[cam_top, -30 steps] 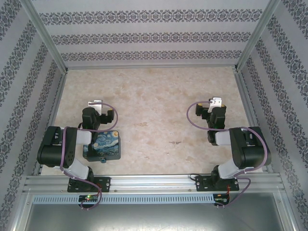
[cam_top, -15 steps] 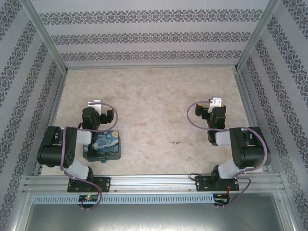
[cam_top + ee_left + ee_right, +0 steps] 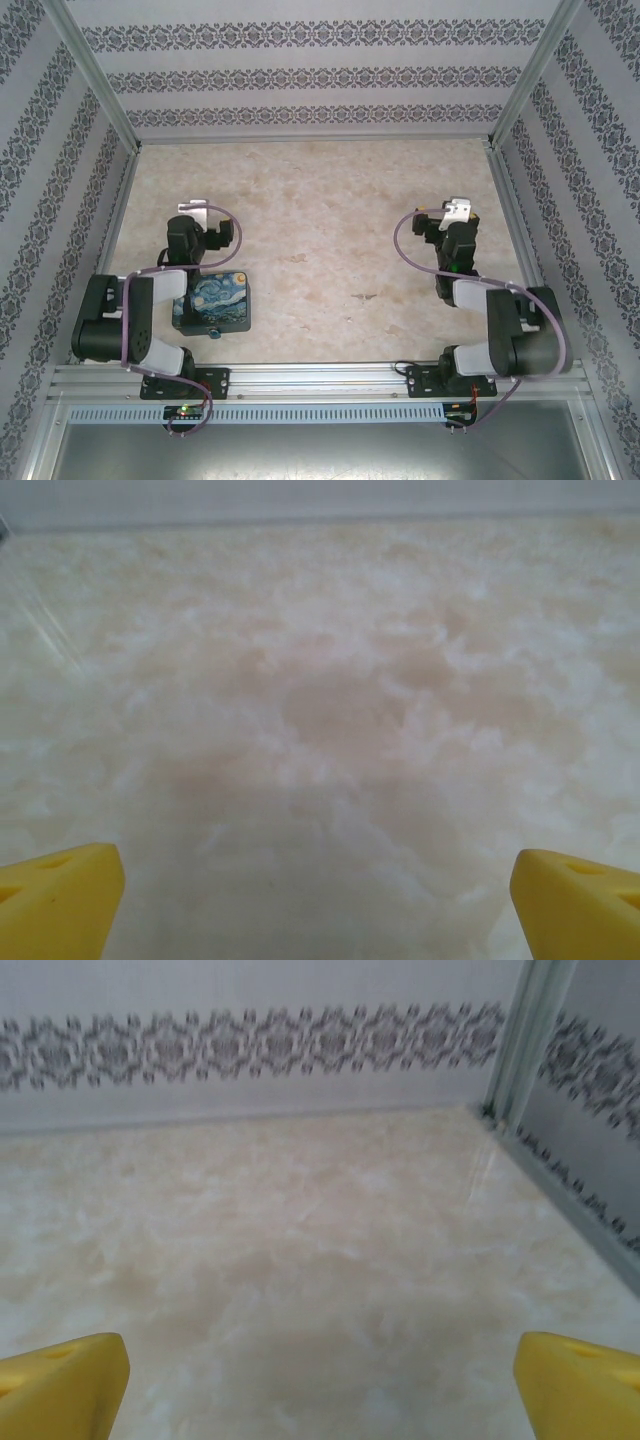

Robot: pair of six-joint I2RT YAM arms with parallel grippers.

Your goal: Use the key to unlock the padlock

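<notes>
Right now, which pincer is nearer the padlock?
Left. The left pincer sits just past the far side of the box, with the padlock at the box's near edge. The right pincer is across the table, far to the padlock's right.

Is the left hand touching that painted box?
Apart. The top view shows the left hand well beyond the painted box; its wrist view shows open fingers over bare table.
</notes>
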